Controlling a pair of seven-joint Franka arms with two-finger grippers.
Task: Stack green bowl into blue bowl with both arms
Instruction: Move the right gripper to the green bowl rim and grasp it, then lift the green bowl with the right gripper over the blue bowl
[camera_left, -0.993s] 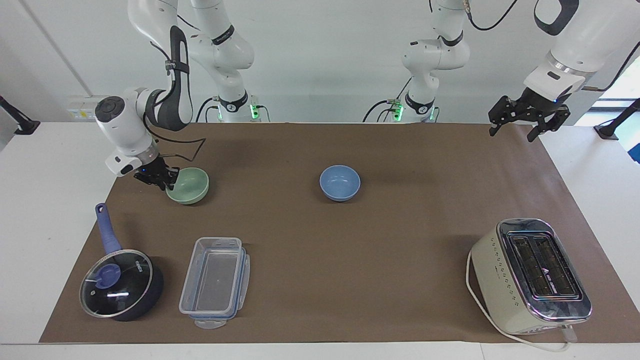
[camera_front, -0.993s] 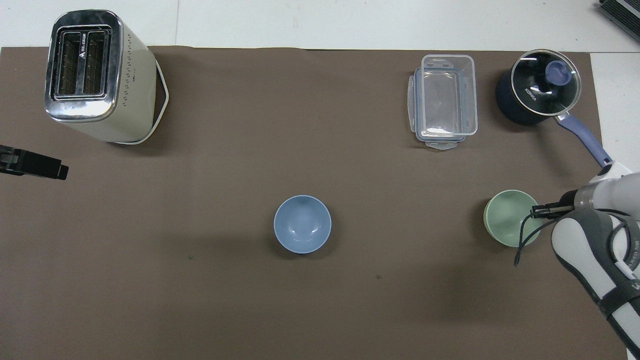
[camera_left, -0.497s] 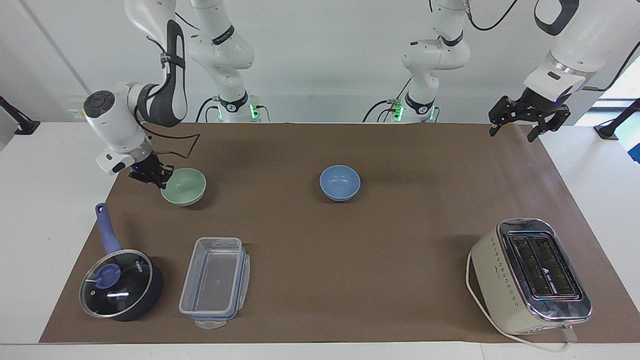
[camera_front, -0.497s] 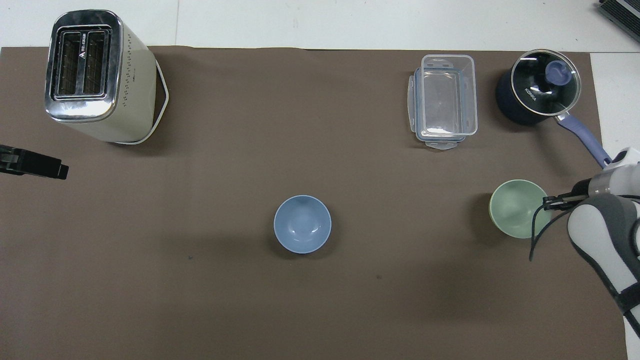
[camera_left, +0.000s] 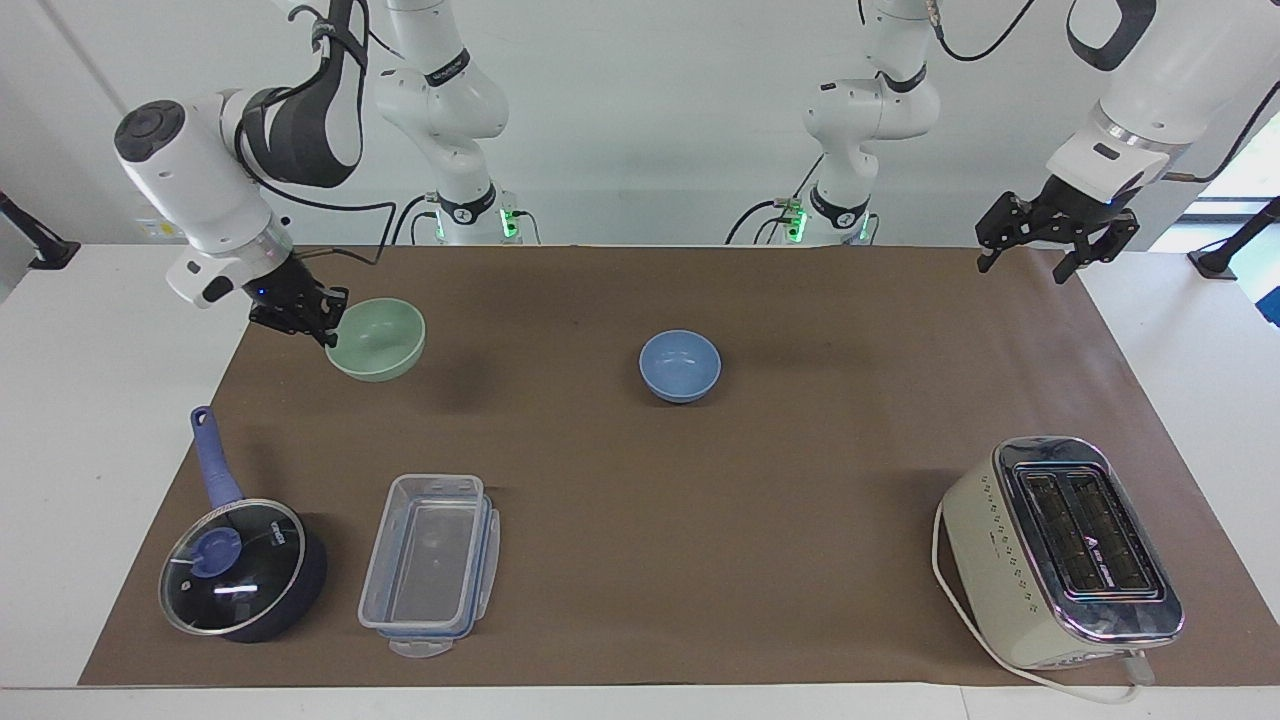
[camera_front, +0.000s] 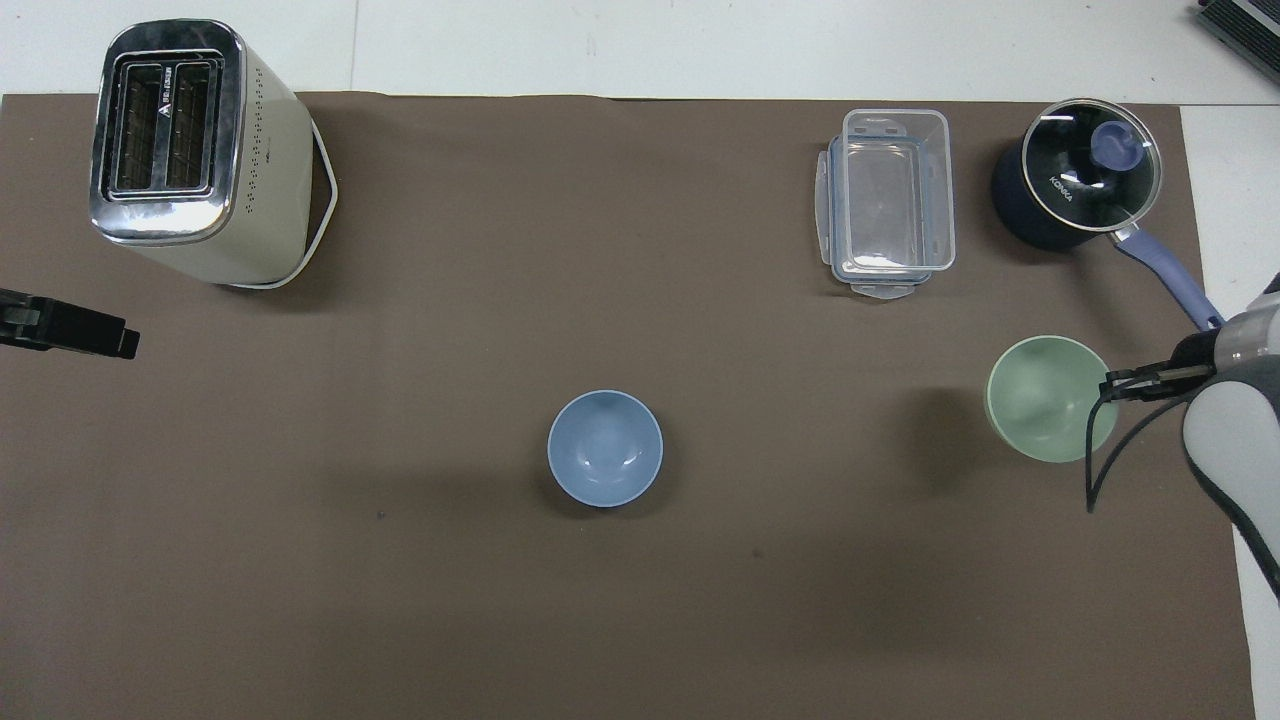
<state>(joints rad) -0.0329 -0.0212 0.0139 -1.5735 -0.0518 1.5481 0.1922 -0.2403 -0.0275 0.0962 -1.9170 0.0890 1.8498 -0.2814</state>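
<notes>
The green bowl (camera_left: 377, 339) is gripped at its rim by the right gripper (camera_left: 325, 328), whose fingers are clamped on the bowl's edge. The bowl is held clear of the brown mat (camera_left: 640, 470), with its shadow visible on the mat beneath it, over the right arm's end of the table. It is held upright, with a slight tilt.

The blue bowl (camera_left: 680, 365) is seated on the mat near the table's middle, well apart from the green bowl, and is empty.

The left gripper (camera_left: 1030, 255) is held with its fingers spread apart, gripping nothing, over the mat's edge at the left arm's end. The left arm is waiting.

A saucepan (camera_left: 243, 567) and a clear container (camera_left: 430, 565) are placed farther from the robots than the green bowl. A toaster (camera_left: 1060, 550) is placed at the left arm's end.
</notes>
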